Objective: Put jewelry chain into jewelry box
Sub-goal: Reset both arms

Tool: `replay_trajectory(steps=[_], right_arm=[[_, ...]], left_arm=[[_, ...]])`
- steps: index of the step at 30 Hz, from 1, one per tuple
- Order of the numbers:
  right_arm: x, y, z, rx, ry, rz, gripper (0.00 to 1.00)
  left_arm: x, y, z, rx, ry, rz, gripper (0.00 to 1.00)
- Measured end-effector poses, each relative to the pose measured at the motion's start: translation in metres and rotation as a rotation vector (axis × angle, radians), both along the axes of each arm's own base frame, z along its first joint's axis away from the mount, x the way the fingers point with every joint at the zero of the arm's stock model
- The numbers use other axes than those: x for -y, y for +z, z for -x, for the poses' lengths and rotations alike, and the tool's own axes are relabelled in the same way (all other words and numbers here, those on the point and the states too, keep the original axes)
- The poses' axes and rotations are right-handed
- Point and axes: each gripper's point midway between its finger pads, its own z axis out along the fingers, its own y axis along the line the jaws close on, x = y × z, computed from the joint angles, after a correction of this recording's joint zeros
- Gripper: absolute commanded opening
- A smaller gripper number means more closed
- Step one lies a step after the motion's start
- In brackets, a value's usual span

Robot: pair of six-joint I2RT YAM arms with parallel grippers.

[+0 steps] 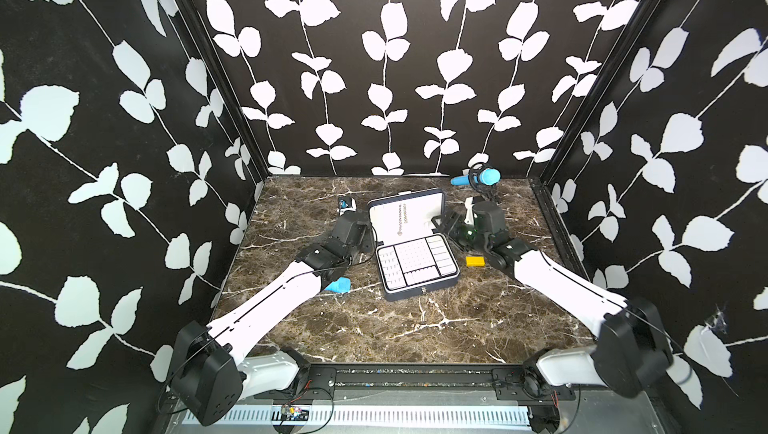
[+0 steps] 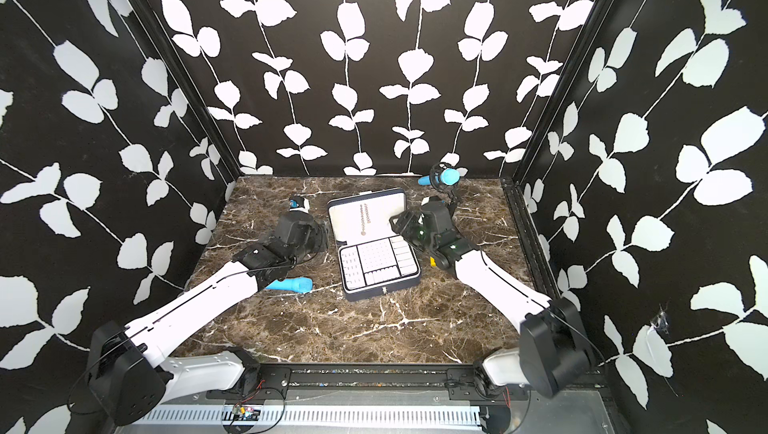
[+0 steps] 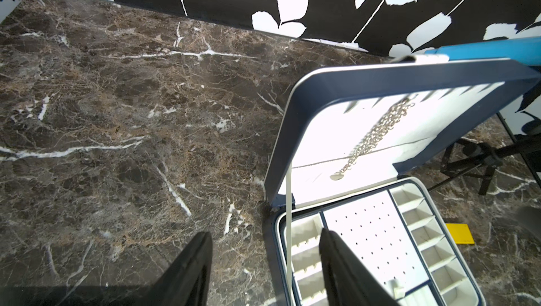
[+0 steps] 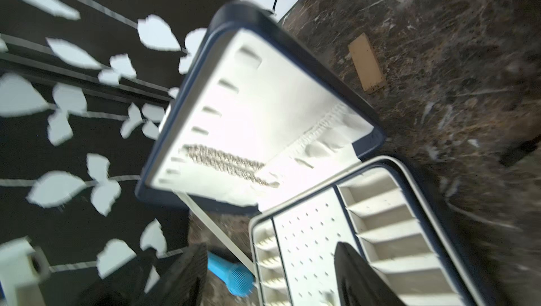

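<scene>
Evidently limp, slippery: thin silvery link chain [image 1: 403, 216] inside navy hinged box [image 1: 405, 293]; pinch mid-length. Left gripper [image 3: 265, 237], right gripper [image 4: 272, 246] both released.

Bright light overexposes the jewelry box [image 4: 278, 99] lining; the right wrist view is motion-blurred.

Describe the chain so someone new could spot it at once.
Centre of the table: an open navy box. Against the white lining of its raised lid hangs the chain. It is the only silvery, linked thing there, ending in a small round disc.
</scene>
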Motion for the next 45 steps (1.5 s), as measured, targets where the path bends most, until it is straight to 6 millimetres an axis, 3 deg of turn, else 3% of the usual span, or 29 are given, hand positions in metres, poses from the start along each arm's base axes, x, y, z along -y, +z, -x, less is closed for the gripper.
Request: replay_trajectory(steps=[6,10,12,15,16,17,24,30,33,36,41,45], right_arm=[[0.031,-0.01,0.024,0.098,0.118,0.221,0.75],[0.064,-0.038,0.03,0.065,0.077,0.279,0.75],[0.075,-0.053,0.035,0.042,0.065,0.314,0.76],[0.083,-0.058,0.041,0.049,0.069,0.358,0.77],[0.086,-0.056,0.041,0.057,0.058,0.374,0.86],[0.09,-0.054,0.04,0.067,0.04,0.386,0.98],[0.129,-0.03,0.03,0.107,-0.23,0.421,0.99],[0.154,0.009,0.011,0.243,-0.286,0.624,0.99],[0.154,0.01,0.003,0.359,-0.213,0.718,0.99],[0.165,-0.003,-0.002,0.385,-0.18,0.807,0.99],[0.204,-0.014,-0.016,0.396,-0.208,0.918,0.99],[0.231,-0.043,-0.001,0.434,-0.245,0.981,0.99]], left_arm=[[-0.007,-0.004,0.009,-0.029,0.006,-0.017,0.62],[-0.013,-0.013,0.014,-0.072,0.017,-0.034,0.62],[-0.018,-0.017,0.017,-0.094,0.03,-0.038,0.68],[-0.032,-0.018,0.022,-0.119,0.072,-0.041,0.83],[-0.037,-0.017,0.024,-0.122,0.087,-0.042,0.95],[-0.043,-0.015,0.026,-0.119,0.107,-0.041,0.98],[-0.081,0.01,0.03,-0.021,0.23,-0.142,0.98],[-0.12,0.021,0.02,0.142,0.327,-0.421,0.98],[-0.13,-0.001,0.009,0.153,0.322,-0.526,0.98],[-0.143,-0.037,-0.002,0.131,0.265,-0.586,0.98],[-0.151,-0.087,-0.023,0.107,0.13,-0.655,0.98],[-0.142,-0.108,-0.041,0.115,0.004,-0.667,0.98]])
